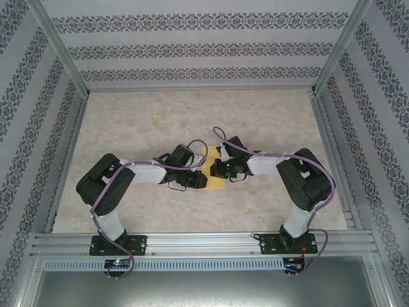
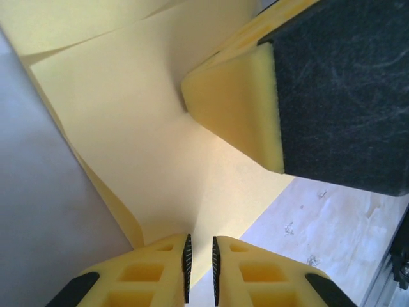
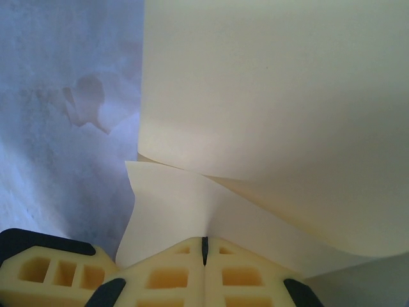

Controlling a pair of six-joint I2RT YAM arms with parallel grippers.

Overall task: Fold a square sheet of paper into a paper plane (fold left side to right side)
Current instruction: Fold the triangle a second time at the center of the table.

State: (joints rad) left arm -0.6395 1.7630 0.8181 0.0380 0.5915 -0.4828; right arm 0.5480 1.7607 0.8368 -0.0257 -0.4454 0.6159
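The square sheet of paper (image 1: 213,153) is bright yellow and lies mid-table between the two arms, mostly covered by them. My right gripper (image 3: 205,242) is shut on the sheet's (image 3: 275,96) edge, and a crease runs into its meeting pads, with one layer curling above another. My left gripper (image 2: 201,240) is open by a narrow gap, and a corner of the lifted, bent sheet (image 2: 140,128) reaches into that gap. A finger of the right gripper (image 2: 236,102) presses against the paper at upper right. From above, the left gripper (image 1: 200,180) and right gripper (image 1: 221,171) nearly touch.
The pale marbled tabletop (image 1: 160,115) stretches around the arms. Aluminium frame rails (image 1: 192,243) run along the near edge, and patterned walls (image 1: 192,51) close in the sides and back.
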